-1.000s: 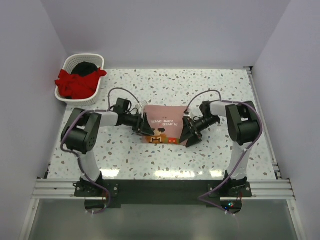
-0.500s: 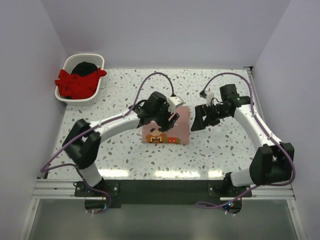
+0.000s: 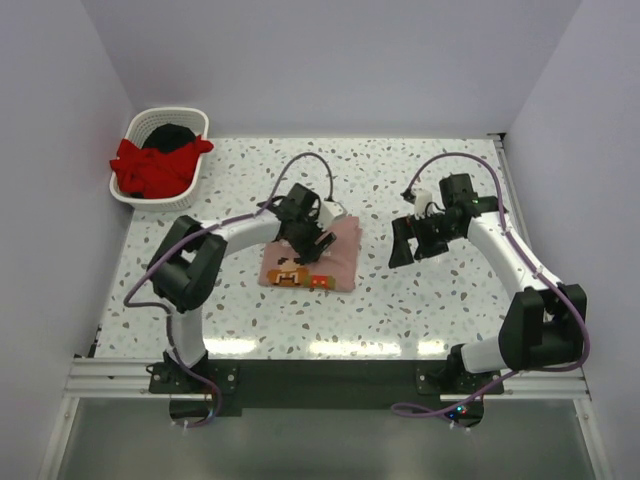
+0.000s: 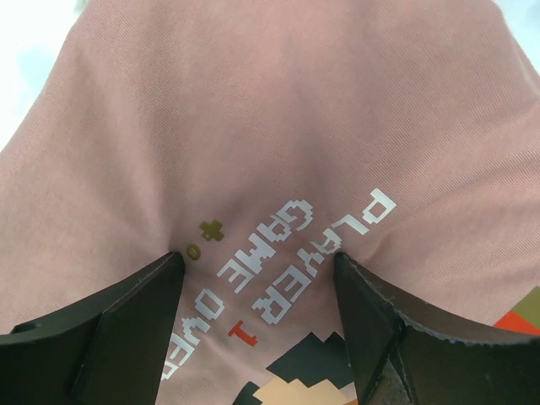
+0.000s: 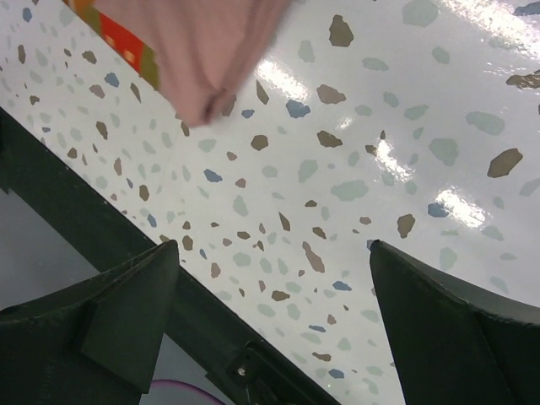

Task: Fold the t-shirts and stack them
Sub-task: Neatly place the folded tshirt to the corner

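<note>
Pink shirt (image 3: 340, 258) lies folded into a small rectangle on the table (image 3: 430, 180), a little left of centre, print side up. I see a pixel figure (image 3: 290, 277) along its near edge and white lettering (image 4: 295, 253) further up.

My left gripper (image 3: 312, 243) is right over the far half of that shirt. From its wrist camera the fingers (image 4: 126, 321) stand spread, one on each side of the lettering, with flat cloth between them and nothing pinched. The tips sit at the cloth, and small creases fan out from the left one, though I cannot tell how hard they press.

My right gripper (image 3: 404, 243) hangs over bare table just to the right of the pink shirt, apart from it. Its wrist view shows the fingers (image 5: 439, 329) wide apart with only speckled tabletop between them. One corner of the shirt (image 5: 211, 51) shows at the top of that view — the cloth there is blurred.

Back in the far left corner the white basket (image 3: 150, 202) holds the other two shirts. The red shirt (image 3: 150, 168) is bunched up and spills over the rim on both sides, and the black shirt (image 3: 172, 135) sits behind it, mostly covered.
</note>
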{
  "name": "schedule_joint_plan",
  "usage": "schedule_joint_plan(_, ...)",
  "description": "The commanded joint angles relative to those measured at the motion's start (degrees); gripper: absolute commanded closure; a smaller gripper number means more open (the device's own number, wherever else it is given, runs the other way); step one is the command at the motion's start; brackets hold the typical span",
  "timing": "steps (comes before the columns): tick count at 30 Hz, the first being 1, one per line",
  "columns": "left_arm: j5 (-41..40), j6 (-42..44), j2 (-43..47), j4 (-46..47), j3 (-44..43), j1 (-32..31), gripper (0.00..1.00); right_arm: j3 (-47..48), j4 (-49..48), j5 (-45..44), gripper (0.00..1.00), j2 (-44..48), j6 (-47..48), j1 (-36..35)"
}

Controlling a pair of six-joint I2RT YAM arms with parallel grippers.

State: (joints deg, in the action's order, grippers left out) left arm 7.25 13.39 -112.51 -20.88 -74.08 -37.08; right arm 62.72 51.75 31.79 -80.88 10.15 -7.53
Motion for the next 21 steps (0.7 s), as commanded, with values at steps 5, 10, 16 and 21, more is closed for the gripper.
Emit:
schedule_joint_plan(5, -2.14, 19.12, 12.21, -19.63, 19.32, 17.9, 0.22, 6.0, 1.6, -3.57, 0.01, -1.73, 3.47, 0.32)
schedule_joint_plan(10, -3.74, 29.83, 16.0, -20.42, 24.95, 32.22, 0.22, 9.61, 2.48, -4.63, 0.01, -3.14, 3.74, 0.24)
schedule_joint_plan(16, -5.13, 49.17, 16.45, -19.9, 28.73, 48.23, 0.22, 11.37, 4.06, -4.63, 0.01, -4.02, 3.82, 0.24)
schedule_joint_plan(21, -6.01, 57.16, 11.7, -20.87, 24.61, 57.27, 0.23, 11.9, 4.33, -5.33, 0.01, -3.93, 3.91, 0.24)
